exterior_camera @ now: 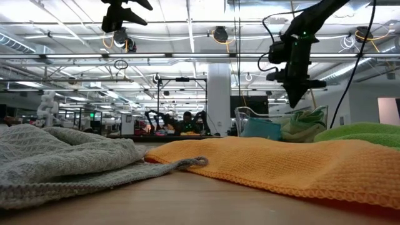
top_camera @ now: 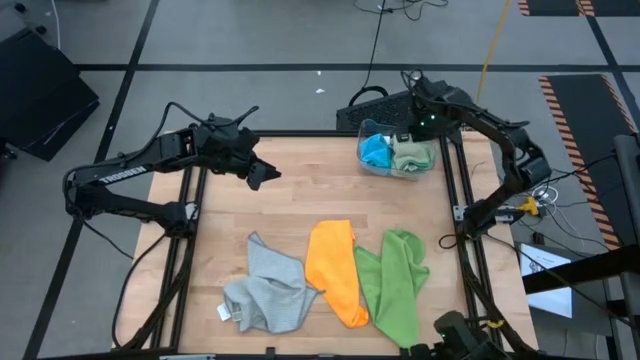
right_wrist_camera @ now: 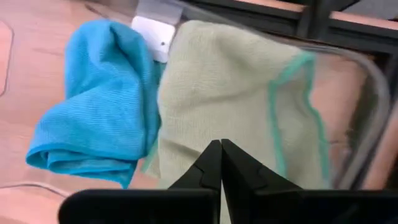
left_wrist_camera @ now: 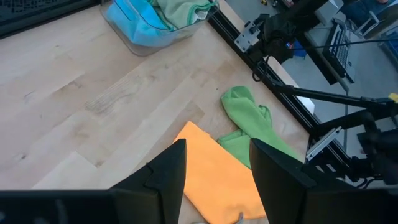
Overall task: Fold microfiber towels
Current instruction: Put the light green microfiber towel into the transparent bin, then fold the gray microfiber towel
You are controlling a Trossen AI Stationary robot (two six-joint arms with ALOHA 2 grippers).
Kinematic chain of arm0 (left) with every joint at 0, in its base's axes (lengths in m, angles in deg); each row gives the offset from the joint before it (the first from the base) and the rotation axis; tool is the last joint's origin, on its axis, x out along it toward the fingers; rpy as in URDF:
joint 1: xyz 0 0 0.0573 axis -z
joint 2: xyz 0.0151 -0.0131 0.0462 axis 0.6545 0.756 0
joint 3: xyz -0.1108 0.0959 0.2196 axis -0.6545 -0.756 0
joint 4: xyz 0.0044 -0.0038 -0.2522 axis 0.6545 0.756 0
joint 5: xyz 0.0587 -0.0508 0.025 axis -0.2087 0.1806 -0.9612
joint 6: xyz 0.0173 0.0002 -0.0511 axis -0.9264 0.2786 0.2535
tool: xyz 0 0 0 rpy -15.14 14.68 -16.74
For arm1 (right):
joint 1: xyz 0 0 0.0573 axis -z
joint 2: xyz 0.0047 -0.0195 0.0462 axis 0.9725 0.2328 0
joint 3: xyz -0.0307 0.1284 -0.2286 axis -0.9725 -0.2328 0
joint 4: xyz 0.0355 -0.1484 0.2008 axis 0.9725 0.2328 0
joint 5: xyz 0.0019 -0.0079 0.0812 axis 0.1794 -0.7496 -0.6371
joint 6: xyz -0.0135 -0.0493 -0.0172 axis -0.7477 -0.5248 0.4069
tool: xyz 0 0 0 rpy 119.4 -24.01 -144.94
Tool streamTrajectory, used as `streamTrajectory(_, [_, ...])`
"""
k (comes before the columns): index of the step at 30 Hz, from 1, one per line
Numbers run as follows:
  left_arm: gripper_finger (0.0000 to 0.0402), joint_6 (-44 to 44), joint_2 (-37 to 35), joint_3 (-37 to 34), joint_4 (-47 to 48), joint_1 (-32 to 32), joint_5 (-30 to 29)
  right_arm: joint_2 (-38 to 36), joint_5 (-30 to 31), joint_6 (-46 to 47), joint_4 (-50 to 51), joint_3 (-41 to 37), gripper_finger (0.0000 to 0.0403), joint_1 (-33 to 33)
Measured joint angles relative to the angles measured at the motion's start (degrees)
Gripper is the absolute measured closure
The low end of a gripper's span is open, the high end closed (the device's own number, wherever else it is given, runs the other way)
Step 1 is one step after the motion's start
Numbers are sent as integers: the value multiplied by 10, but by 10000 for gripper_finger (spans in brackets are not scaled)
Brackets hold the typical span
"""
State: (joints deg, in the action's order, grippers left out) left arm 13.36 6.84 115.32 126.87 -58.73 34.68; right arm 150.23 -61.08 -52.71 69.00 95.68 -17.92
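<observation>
High view, five towels (top_camera: 275,290), two in bin (top_camera: 372,166), right end effector (top_camera: 418,132) pressed together, left (top_camera: 262,175) spread.

3 crumpled towels (top_camera: 336,275), 2 binned (top_camera: 396,154)

1. The clear bin (right_wrist_camera: 373,106) runs off the right wrist picture's edge
2. The grey towel (exterior_camera: 62,156) and orange towel (exterior_camera: 281,162) fill the low view, cut off at its sides
3. The person (exterior_camera: 187,122) far behind is too small to make out
</observation>
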Motion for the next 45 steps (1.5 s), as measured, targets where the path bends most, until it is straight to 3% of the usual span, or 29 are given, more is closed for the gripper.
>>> streamTrajectory(6, [227,13,0,0,0,3,5,28,30,-6,-33,-63,403,-6])
streamTrajectory(13, [227,25,0,0,0,24,-5,41,32,-1,-139,-150,403,-2])
streamTrajectory(20, [227,36,0,0,0,37,-10,23,28,-4,-121,-145,403,-2])
streamTrajectory(29, [227,37,0,0,0,51,-40,-89,23,-22,-23,-100,403,-3])
streamTrajectory(35, [227,47,0,0,19,74,-46,-197,-28,3,28,-95,403,-27])
streamTrajectory(40, [227,66,0,0,100,111,-82,-292,-93,51,7,-95,403,-89])
streamTrajectory(45, [213,94,0,-29,156,148,-84,-361,-106,111,-34,-94,403,-187])
